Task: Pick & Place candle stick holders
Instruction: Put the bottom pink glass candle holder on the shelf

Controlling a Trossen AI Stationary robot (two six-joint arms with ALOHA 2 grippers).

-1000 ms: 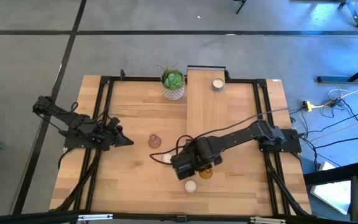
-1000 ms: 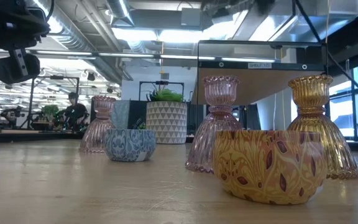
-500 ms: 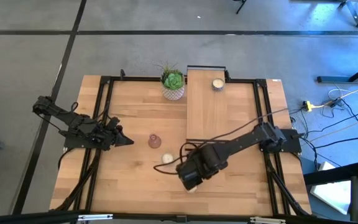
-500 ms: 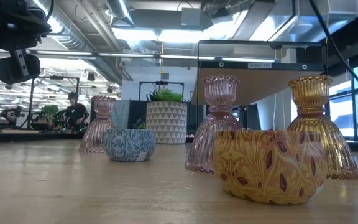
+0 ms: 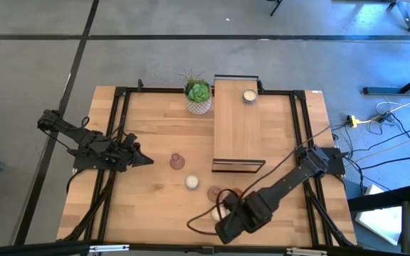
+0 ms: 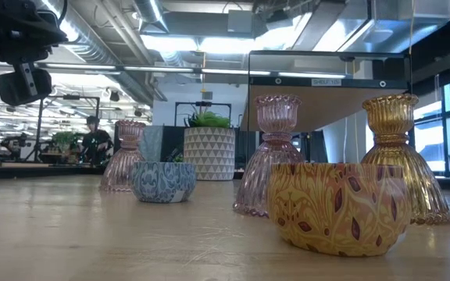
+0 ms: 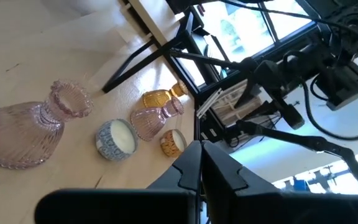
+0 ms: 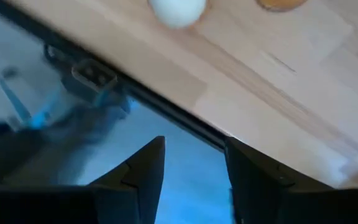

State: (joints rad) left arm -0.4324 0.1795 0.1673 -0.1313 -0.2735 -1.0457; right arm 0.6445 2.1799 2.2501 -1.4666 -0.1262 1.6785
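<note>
Several candle stick holders stand on the table's middle near part: a pink glass one [image 5: 177, 161], a white round one [image 5: 191, 181], a second pinkish glass one [image 5: 214, 192] and a white one [image 5: 217, 212] half under my right arm. The low view shows an amber glass one [image 6: 401, 156] too. Another white one [image 5: 248, 96] sits on the wooden stand [image 5: 238, 121]. My right gripper [image 5: 228, 229] [image 8: 194, 149] hangs open over the table's near edge, fingers pointing down, nothing between them. My left gripper [image 5: 148, 161] [image 7: 202, 152] waits shut at the left.
A green succulent in a white pot [image 5: 198, 94] stands at the far edge beside the stand. Black frame rails [image 5: 123, 128] run along the table's sides. In the right wrist view the table's near edge [image 8: 166, 102] and the floor below it show.
My right gripper has swung from above the candle stick holders toward the table's near edge, staying pointed down and holding nothing. The pinkish glass holder that it covered now shows. The holders have kept their places.
</note>
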